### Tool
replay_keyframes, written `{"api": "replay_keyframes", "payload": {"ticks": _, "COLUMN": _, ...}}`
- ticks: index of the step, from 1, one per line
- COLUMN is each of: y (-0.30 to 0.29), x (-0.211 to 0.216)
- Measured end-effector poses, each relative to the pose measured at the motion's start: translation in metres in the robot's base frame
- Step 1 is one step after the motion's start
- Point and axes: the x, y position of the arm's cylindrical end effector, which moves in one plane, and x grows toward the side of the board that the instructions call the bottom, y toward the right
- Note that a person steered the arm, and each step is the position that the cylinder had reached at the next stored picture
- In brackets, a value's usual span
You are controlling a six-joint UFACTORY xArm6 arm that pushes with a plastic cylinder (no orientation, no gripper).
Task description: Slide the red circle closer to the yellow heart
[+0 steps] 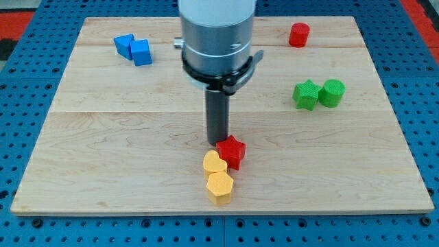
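Note:
The red circle stands near the view's top right of the wooden board. The yellow heart lies near the view's bottom centre, touching a red star on its right and a yellow hexagon just below it. My tip rests at the red star's upper left edge, just above the yellow heart. The tip is far from the red circle.
Two blue blocks sit together at the view's top left. A green star and a green cylinder sit side by side at the view's right. The arm's grey body hangs over the board's top centre.

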Motion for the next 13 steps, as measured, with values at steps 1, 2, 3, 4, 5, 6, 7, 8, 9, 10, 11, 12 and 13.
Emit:
{"api": "replay_keyframes", "payload": {"ticks": 1, "y": -0.012, "x": -0.013}}
{"api": "replay_keyframes", "payload": {"ticks": 2, "y": -0.008, "x": -0.063}}
{"api": "replay_keyframes", "payload": {"ticks": 3, "y": 0.072, "x": -0.142}}
{"api": "replay_keyframes", "payload": {"ticks": 4, "y": 0.174, "x": -0.199}}
{"api": "replay_keyframes", "payload": {"ticks": 5, "y": 0.267, "x": -0.233}}
{"api": "replay_keyframes", "payload": {"ticks": 6, "y": 0.248, "x": -0.291}}
{"api": "replay_keyframes", "payload": {"ticks": 7, "y": 0.182, "x": -0.278}}
{"api": "replay_keyframes", "payload": {"ticks": 8, "y": 0.163, "x": -0.229}}
{"api": "replay_keyframes", "payload": {"ticks": 9, "y": 0.109, "x": -0.211}}
{"api": "replay_keyframes", "payload": {"ticks": 10, "y": 0.054, "x": -0.208}}
{"api": "replay_keyframes", "payload": {"ticks": 11, "y": 0.034, "x": -0.192}}
{"api": "replay_keyframes", "payload": {"ticks": 12, "y": 0.024, "x": -0.195}}
{"api": "replay_keyframes", "payload": {"ticks": 13, "y": 0.045, "x": -0.220}}
